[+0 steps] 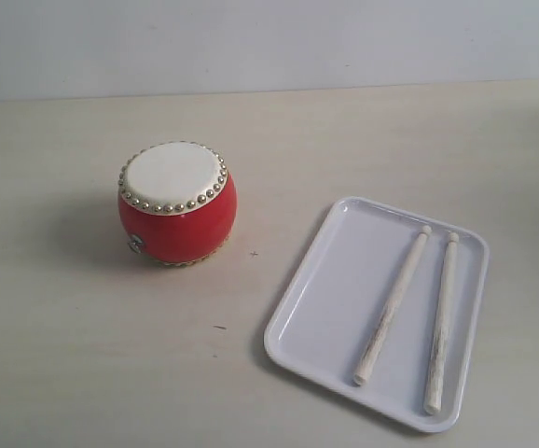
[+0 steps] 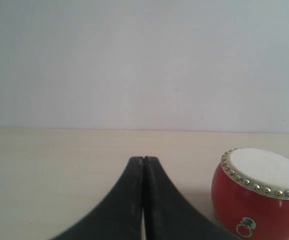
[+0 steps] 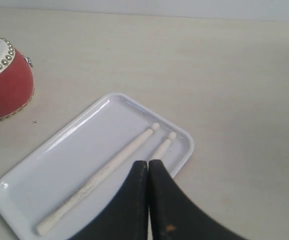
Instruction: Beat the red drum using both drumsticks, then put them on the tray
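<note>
The red drum (image 1: 177, 205) stands upright on the table, cream head up, left of centre. To its right lies the white tray (image 1: 319, 297) with both drumsticks inside: one (image 1: 393, 303) nearer the drum, the other (image 1: 442, 322) beside it, tips pointing away. Neither gripper appears in the exterior view. My left gripper (image 2: 143, 159) is shut and empty, with the red drum (image 2: 257, 197) a short way off beside it. My right gripper (image 3: 148, 162) is shut and empty, short of the tray (image 3: 59, 150); one drumstick (image 3: 102, 175) shows whole, the other drumstick (image 3: 163, 144) is partly hidden behind the fingers.
A pale wooden table (image 1: 83, 355) carries everything, with a plain light wall (image 1: 269, 42) behind its far edge. The red drum (image 3: 4, 82) sits apart from the tray in the right wrist view.
</note>
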